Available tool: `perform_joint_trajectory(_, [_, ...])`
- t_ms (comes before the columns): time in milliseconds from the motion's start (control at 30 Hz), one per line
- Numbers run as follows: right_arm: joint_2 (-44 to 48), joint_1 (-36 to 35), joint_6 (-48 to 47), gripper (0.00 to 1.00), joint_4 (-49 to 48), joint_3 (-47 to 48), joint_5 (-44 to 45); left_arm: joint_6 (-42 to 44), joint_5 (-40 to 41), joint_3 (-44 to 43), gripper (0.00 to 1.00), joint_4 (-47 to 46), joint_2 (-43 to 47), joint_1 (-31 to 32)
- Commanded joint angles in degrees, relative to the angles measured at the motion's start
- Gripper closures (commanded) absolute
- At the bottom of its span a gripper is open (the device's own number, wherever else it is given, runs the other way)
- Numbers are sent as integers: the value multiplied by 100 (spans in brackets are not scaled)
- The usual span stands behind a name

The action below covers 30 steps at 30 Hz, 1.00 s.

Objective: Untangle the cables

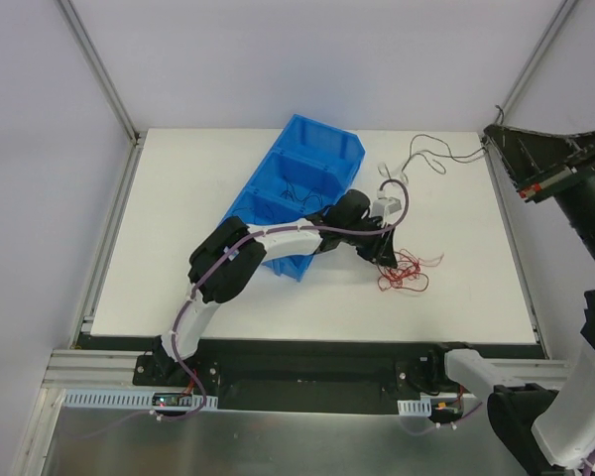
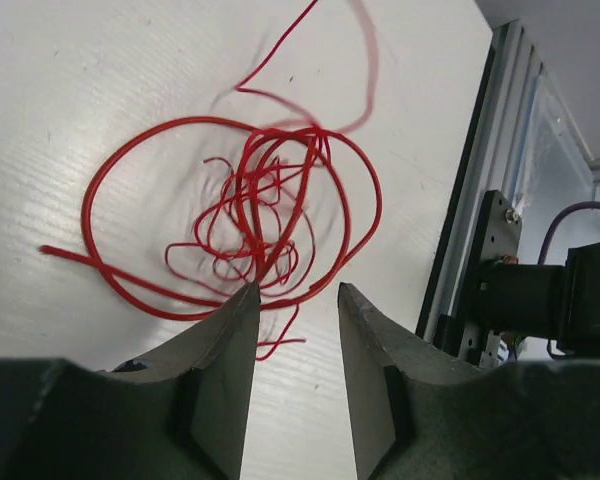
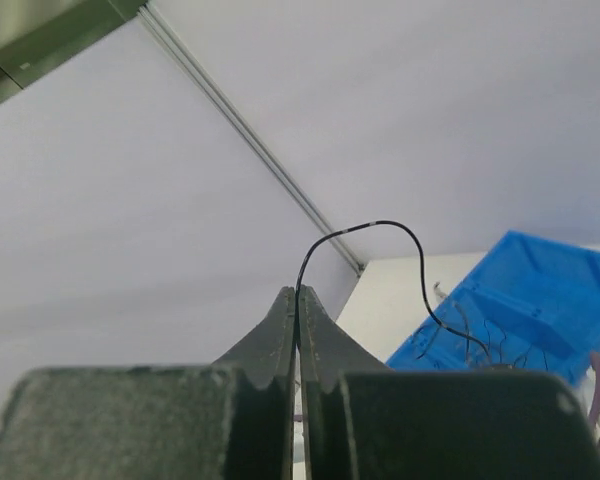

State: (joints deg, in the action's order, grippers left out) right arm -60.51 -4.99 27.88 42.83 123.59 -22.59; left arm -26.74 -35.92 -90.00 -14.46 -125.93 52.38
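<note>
My left gripper (image 2: 298,290) sits nearest the wrist camera: jaws apart, nothing between them, tips low over the table (image 2: 80,80). The red cable tangle (image 2: 260,220) lies at 12 o'clock of the tips, loops piled, one loose end out at 9 o'clock. Can't tell whether a strand touches the left tip. Top view: the tangle is at 4 o'clock of the blue bin (image 1: 307,183). My right gripper (image 3: 298,292) is up off the table, clamped on a black cable (image 3: 380,224) that arcs to 1 o'clock, then drops toward the bin.
</note>
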Motion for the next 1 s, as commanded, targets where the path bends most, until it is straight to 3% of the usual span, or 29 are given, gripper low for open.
perform_joint_trajectory(0, [21, 16, 77, 100, -204, 18, 298, 415, 200, -27, 64, 329, 358, -9])
perform_joint_trajectory(167, [390, 16, -45, 100, -389, -923, 527, 573, 129, 8, 57, 803, 1033, -9])
perform_joint_trajectory(367, [716, 7, -54, 100, -714, -2240, 527, 1056, 428, 394, 30, 1418, 2334, -79])
perform_joint_trajectory(500, [848, 16, 68, 100, -1012, -3294, 449, 1057, 673, 754, 26, 1937, 3291, -429])
perform_joint_trajectory(667, [690, -334, 464, 100, -1645, -4482, 377, 1074, 1831, 1913, 16, 2245, 5136, -851])
perform_joint_trajectory(800, [234, -1265, 727, 100, -2128, -5001, 1062, 1329, 3009, 2468, 10, 2710, 6490, -1081])
perform_joint_trajectory(967, [-898, -2250, 1667, 100, -3245, -5302, 906, 1558, 4451, 2803, 6, 3220, 7651, -1134])
